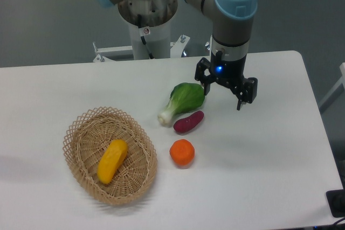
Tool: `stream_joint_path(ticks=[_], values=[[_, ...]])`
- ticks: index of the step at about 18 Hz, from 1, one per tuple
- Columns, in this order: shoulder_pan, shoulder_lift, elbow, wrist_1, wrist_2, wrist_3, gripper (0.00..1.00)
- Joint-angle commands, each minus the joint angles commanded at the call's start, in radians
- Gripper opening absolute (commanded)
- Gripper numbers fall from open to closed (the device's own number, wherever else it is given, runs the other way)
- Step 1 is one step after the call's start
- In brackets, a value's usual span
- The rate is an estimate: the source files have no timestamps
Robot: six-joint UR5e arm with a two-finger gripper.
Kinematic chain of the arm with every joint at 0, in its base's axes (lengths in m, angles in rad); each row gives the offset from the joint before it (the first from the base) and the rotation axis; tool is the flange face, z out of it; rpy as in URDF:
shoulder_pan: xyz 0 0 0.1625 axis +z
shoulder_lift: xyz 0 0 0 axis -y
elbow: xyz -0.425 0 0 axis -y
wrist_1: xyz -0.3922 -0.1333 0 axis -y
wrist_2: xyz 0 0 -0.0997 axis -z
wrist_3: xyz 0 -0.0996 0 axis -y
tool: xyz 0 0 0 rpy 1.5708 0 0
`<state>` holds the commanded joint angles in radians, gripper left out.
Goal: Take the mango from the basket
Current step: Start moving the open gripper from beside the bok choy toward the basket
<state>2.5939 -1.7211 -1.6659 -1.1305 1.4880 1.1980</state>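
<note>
The mango (112, 160), a long yellow fruit shading to orange at its lower end, lies inside the tan wicker basket (79, 133) at the front left of the table. My gripper (223, 96) hangs above the table well to the right of the basket, just right of the green vegetable. Its two dark fingers are spread apart and hold nothing.
A green leafy vegetable (182, 100) with a white stem lies mid-table. A purple sweet potato (188, 122) sits just below it, and a round orange fruit (182, 152) lies in front of that, right of the basket. The robot's base (146, 20) stands at the table's back edge.
</note>
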Motion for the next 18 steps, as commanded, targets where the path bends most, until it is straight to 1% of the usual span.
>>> stream_joint_path(ticks=[3, 10, 13, 15, 18], values=[[-0.003, 0.005, -0.017, 0.003, 0.0, 0.0, 1.0], [-0.005, 0.003, -0.02, 0.002, -0.015, -0.015, 1.0], [-0.035, -0.008, -0.021, 0.002, -0.028, -0.102, 1.0], [-0.055, -0.015, -0.028, 0.012, -0.026, -0.182, 1.0], [-0.118, -0.037, -0.028, 0.063, -0.028, -0.352, 1.0]])
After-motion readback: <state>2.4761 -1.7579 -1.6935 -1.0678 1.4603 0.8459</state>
